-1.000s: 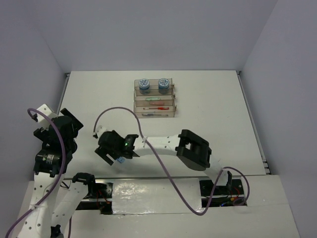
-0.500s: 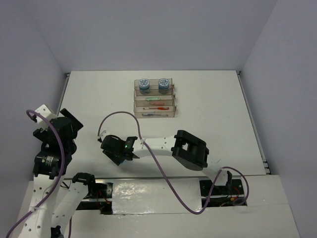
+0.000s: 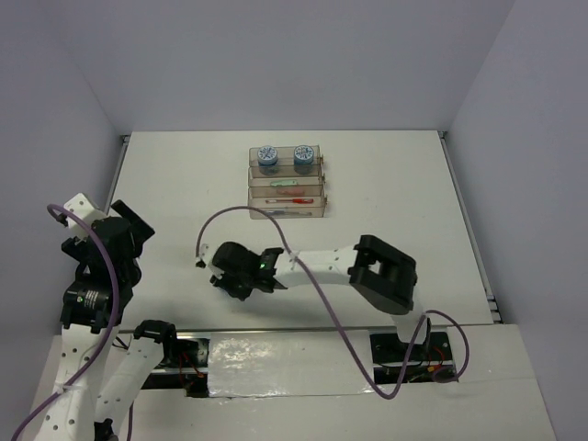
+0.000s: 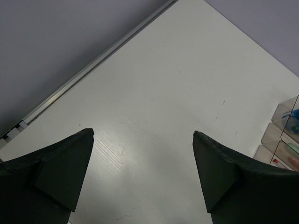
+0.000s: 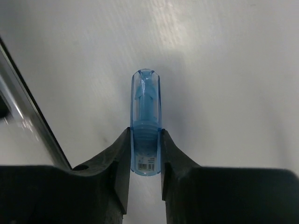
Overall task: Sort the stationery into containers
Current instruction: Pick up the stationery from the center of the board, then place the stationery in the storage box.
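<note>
Right wrist view shows the right gripper (image 5: pixel 145 140) clenched on a blue capsule (image 5: pixel 145 100), seemingly hidden from above. Left gripper (image 4: pixel 142 144) gapes over bare table (image 4: pixel 177 84), trays (image 3: pixel 322 197) well apart.

Open table (image 3: pixel 395 211) between right tool (image 5: pixel 145 142) and trays (image 3: pixel 252 188)

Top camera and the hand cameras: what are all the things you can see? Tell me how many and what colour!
table: one, white, under everything
containers: one block of clear smoky trays, far middle of the table
rolls: two, blue patterned, side by side in the farthest tray
thin pieces: red, in the nearer trays, too small to count
capsule piece: one, see-through blue, pinched in the right tool
cables: two, purple, one looping along each arm
left tool: one, black, open, above bare table
right tool: one, black, shut on the capsule piece
</note>
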Available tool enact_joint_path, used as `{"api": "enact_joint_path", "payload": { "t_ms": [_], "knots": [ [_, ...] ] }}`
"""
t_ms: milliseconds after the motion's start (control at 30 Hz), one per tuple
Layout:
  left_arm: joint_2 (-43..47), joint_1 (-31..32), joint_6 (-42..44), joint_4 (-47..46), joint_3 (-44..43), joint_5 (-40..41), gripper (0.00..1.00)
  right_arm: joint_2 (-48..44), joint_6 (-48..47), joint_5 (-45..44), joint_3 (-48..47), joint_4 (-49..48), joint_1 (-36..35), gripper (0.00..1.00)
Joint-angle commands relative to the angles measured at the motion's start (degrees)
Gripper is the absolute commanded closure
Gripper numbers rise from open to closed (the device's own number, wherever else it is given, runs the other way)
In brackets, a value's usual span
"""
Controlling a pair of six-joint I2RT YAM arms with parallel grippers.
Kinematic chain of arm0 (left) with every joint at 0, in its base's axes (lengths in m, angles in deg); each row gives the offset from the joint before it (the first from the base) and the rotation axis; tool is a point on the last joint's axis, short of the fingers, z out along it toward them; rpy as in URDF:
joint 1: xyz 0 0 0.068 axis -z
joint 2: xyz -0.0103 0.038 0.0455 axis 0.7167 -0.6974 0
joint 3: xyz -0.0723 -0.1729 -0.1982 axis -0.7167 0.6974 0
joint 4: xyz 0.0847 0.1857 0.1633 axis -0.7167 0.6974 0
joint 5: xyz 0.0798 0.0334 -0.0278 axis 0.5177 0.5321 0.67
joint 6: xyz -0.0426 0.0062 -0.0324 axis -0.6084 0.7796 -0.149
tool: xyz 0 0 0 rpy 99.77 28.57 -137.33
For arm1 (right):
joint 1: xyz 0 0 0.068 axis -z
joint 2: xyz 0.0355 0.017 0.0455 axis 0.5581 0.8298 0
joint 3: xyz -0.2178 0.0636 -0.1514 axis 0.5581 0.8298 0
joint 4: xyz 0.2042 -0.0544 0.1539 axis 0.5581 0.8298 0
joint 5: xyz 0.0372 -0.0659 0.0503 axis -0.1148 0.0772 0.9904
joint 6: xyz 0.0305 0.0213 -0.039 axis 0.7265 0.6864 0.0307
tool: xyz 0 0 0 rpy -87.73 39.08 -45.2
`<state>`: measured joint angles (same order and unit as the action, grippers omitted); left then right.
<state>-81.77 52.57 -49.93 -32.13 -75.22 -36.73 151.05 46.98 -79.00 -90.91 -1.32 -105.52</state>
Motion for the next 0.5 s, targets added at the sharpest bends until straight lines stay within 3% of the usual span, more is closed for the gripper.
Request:
{"api": "enact_joint_path", "payload": {
  "t_ms": [0,133,300,333,467],
  "knots": [
    [0.9,-0.2,1.0,-3.0,-0.1,-1.1,0.01,-12.6,-16.6,8.5,2.8,-6.7,5.1,1.00],
    [1.1,0.1,1.7,-3.7,0.2,-2.0,0.01,-15.7,-27.8,6.1,-1.4,-2.6,14.5,1.00],
    [0.6,0.3,2.1,-4.2,0.3,-3.2,0.01,-3.4,-39.7,0.7,-17.6,9.9,27.1,1.00],
    [0.4,0.3,2.2,-4.4,0.3,-3.4,0.01,-1.5,-42.0,-0.4,-21.6,10.6,28.1,1.00],
    [0.1,0.9,3.0,-5.1,0.6,-4.8,0.01,4.2,-52.7,-7.1,-22.8,4.2,30.7,1.00]
  ]
}}
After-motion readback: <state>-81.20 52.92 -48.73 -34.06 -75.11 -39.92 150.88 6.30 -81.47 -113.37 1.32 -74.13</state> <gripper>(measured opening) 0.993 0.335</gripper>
